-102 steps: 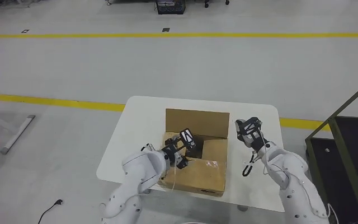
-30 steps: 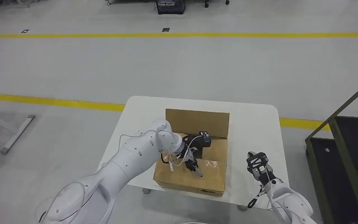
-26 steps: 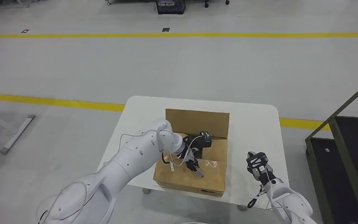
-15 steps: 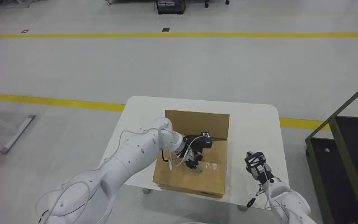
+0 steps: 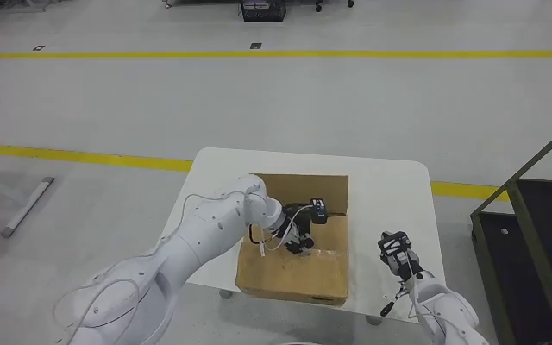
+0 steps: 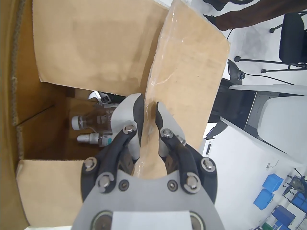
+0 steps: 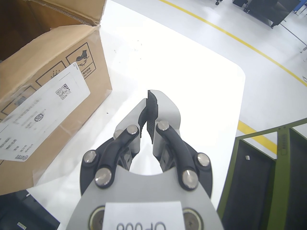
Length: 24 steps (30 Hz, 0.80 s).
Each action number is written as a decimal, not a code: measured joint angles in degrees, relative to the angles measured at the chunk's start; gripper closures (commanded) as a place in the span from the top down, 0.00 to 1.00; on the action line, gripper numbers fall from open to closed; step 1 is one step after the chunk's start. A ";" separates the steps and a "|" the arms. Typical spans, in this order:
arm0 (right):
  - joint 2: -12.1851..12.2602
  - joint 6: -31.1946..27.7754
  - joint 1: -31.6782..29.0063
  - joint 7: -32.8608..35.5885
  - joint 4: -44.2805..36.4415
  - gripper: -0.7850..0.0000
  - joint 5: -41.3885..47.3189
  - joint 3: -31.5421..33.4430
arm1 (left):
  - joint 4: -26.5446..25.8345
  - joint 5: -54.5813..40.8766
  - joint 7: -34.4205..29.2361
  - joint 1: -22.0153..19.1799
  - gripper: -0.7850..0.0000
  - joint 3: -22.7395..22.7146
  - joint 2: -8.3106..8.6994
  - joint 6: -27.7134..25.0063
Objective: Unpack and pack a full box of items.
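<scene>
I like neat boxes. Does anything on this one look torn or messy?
Yes. The flap that the left tool pinches has crinkled clear tape along its edge, and the top edge of the box looks ragged.

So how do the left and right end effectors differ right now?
The left end effector is clamped on a taped flap of the box; the right end effector is shut on nothing. The left one sits over the open box, while the right one hangs beside the box, above the table. Both are the same grey-and-black build.
</scene>
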 measured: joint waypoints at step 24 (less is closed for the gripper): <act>0.21 -2.37 -0.75 0.57 -1.38 0.00 8.36 3.58 | -8.82 5.47 1.49 0.78 1.00 -5.97 3.89 3.81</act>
